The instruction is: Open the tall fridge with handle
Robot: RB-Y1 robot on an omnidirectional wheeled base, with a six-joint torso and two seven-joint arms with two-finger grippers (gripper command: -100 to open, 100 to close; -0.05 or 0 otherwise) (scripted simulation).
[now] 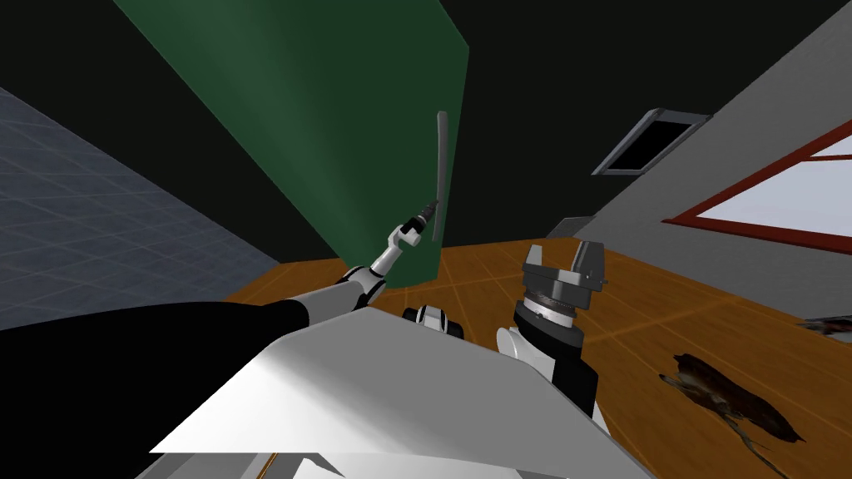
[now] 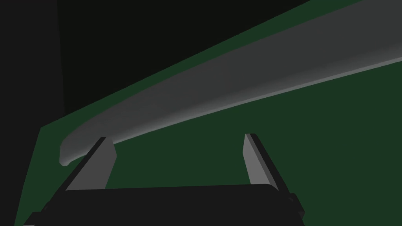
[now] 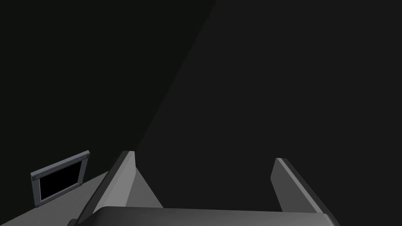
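The tall dark green fridge [image 1: 333, 108] stands ahead with its door closed. A long grey handle [image 1: 439, 162] runs along the door's right edge. My left arm reaches out, and its gripper [image 1: 430, 206] is at the handle's lower end. In the left wrist view the handle [image 2: 235, 86] crosses just beyond the open gripper [image 2: 176, 136]. One finger [image 2: 98, 164] overlaps the handle's tip, while the other [image 2: 257, 164] stands over the bare green door [image 2: 294, 149]. Nothing is gripped. My right gripper [image 1: 574, 264] is held up near my chest, open [image 3: 204, 155] and empty.
Wooden floor [image 1: 499, 266] spreads to the right of the fridge, with a dark ragged patch [image 1: 732, 399] on it. A grey wall at the right carries a red-framed window [image 1: 774, 191] and a small grey frame [image 1: 653, 141]. A grey tiled surface [image 1: 100, 191] lies to the left.
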